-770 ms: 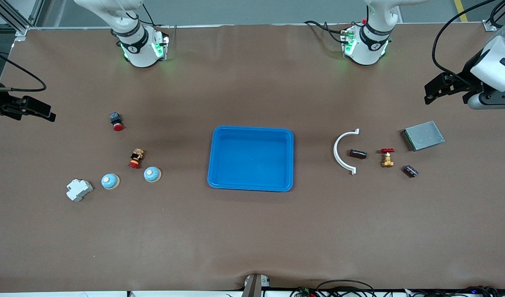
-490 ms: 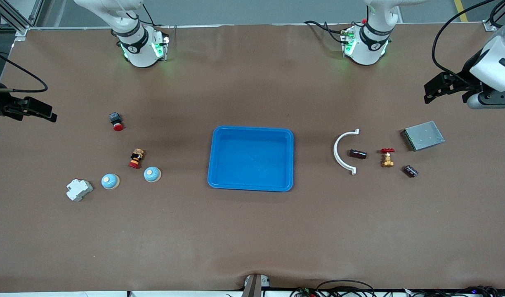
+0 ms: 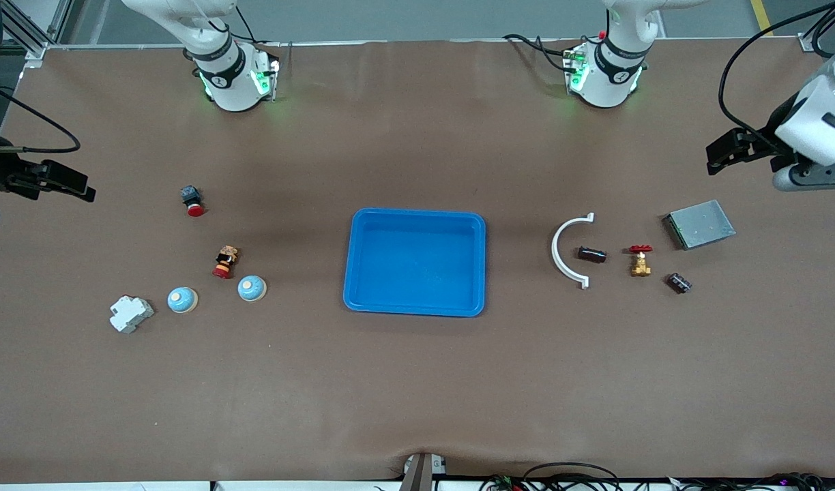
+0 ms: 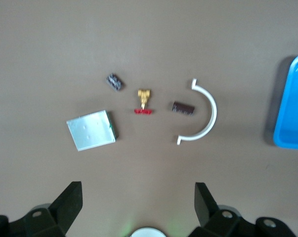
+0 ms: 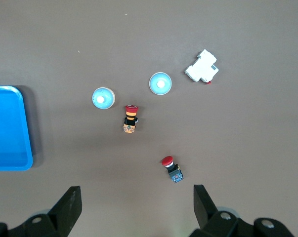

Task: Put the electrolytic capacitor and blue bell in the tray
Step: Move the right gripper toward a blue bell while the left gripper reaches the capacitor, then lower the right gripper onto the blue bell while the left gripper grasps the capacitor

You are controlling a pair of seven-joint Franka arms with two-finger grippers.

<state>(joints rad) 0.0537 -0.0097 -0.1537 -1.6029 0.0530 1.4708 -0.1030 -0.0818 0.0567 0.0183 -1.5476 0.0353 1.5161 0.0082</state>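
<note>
The bright blue tray point(image 3: 355, 262) lies mid-table with nothing in it; its edge also shows as tray point(image 4: 293, 106) and tray point(image 5: 8, 127). Two blue bells point(image 3: 252, 288) point(image 3: 183, 299) sit toward the right arm's end, also seen as bells point(image 5: 103, 98) point(image 5: 160, 83). Two small dark cylinders point(image 3: 592, 254) point(image 3: 678, 282) lie toward the left arm's end; I cannot tell which one is the electrolytic capacitor. My left gripper point(image 3: 712, 158) point(image 4: 139, 202) hangs open over bare table by the grey box. My right gripper point(image 3: 86, 189) point(image 5: 137, 205) hangs open over bare table at its end.
A white curved clip point(image 3: 566, 251), a brass valve with a red handle point(image 3: 640, 261) and a grey metal box point(image 3: 699, 224) lie by the dark cylinders. Two red push buttons point(image 3: 193, 201) point(image 3: 224, 263) and a white breaker point(image 3: 131, 314) lie by the bells.
The left gripper has drifted a little away from the tray. The right gripper has stayed where it was. Nothing on the table has moved.
</note>
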